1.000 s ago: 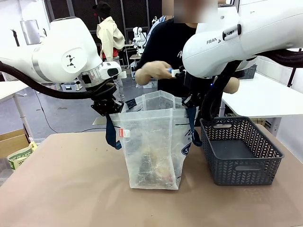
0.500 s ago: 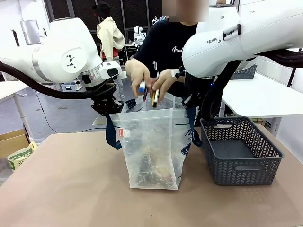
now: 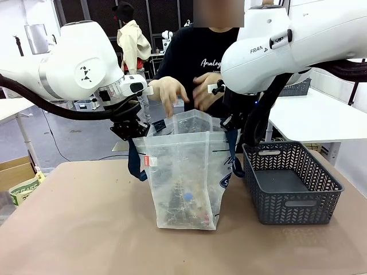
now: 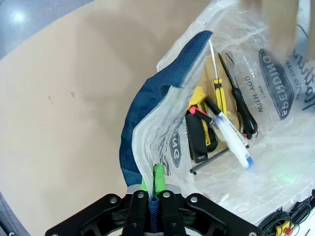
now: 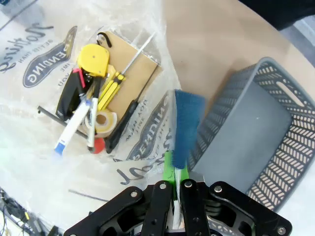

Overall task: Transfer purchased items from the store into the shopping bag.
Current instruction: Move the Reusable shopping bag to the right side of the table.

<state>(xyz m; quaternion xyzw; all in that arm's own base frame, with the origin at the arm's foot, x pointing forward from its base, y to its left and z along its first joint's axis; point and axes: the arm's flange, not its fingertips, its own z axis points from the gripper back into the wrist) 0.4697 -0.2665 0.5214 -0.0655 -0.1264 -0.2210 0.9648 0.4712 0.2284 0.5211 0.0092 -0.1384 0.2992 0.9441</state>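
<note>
Translucent whitish plastic made up the shopping bag (image 3: 183,172), which stood upright on the desk (image 3: 74,223) between my two arms, just beside the grey mesh basket (image 3: 292,183). I had the left gripper (image 4: 152,179) with its jaws clamped on one navy strap handle (image 4: 142,118). The right gripper (image 5: 174,169) had its jaws clamped on the opposite handle (image 5: 187,123), and the mouth stood open. Round navy logo print showed on the walls. On the bottom lay a yellow tape measure (image 5: 95,58), a white marker (image 4: 231,137) with a blue cap, a yellow-handled screwdriver (image 4: 218,93) and a tape roll (image 5: 101,120). The person's hands (image 3: 169,91) hovered just above the mouth.
</note>
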